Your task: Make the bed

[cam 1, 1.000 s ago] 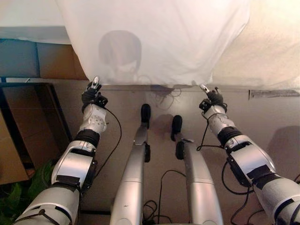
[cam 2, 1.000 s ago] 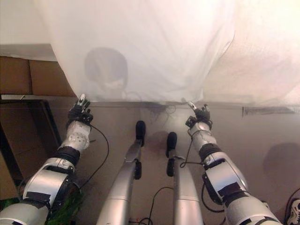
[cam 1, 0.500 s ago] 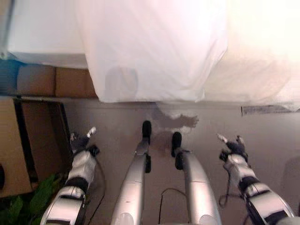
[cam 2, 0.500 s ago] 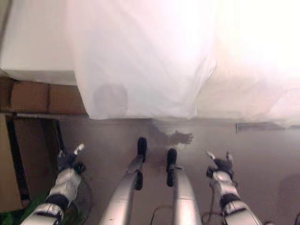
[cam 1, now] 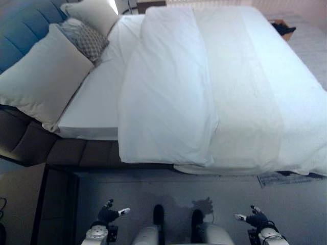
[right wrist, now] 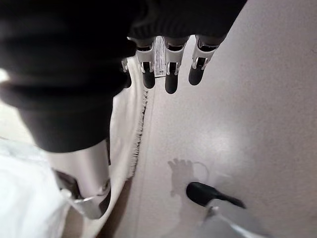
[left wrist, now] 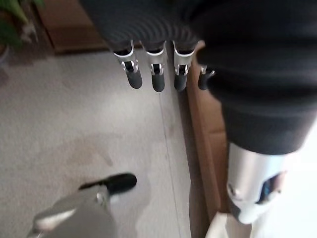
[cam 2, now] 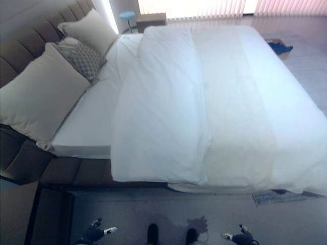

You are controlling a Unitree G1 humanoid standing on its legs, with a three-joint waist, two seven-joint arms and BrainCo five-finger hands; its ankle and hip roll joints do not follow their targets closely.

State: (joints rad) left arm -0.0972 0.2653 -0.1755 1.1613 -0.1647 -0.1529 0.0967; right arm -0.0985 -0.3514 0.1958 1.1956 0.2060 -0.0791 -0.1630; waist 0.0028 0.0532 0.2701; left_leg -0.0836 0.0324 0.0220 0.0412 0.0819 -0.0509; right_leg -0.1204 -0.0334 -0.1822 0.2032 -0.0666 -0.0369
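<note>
Both hands hang low over the floor, well short of the bed. The left hand [cam 1: 106,216] and the right hand [cam 1: 255,219] are released, fingers [left wrist: 157,79] relaxed and holding nothing; the right wrist view shows its fingers [right wrist: 170,81] likewise slack above bare floor [right wrist: 218,129].

The white duvet [cam 1: 168,97] lies ahead of and above both hands, apart from each. Its long axis runs away from the hands, toward the far side of the bed, and it sits folded or bunched into a thick band, with its near edge [cam 1: 163,159] draped over the mattress side facing the hands. This edge lies between the two hands in line, somewhat closer to the left hand; neither hand touches it.

Beyond the right hand, a cream textured coverlet [cam 1: 255,102] spreads across the rest of the bed [cam 1: 87,153], its fringed hem [right wrist: 138,134] hanging near the floor. Beyond the left hand, bare sheet [cam 1: 97,102] shows between the duvet and the pillows [cam 1: 43,81], which lean on the blue headboard [cam 1: 23,23].

Judgement: the duvet needs drawing sideways toward the pillows, so the left hand is better placed for the corner on that side. Nothing stands between the hands and the hanging edge; the dark bed base [cam 1: 66,153] sits directly below it.
</note>
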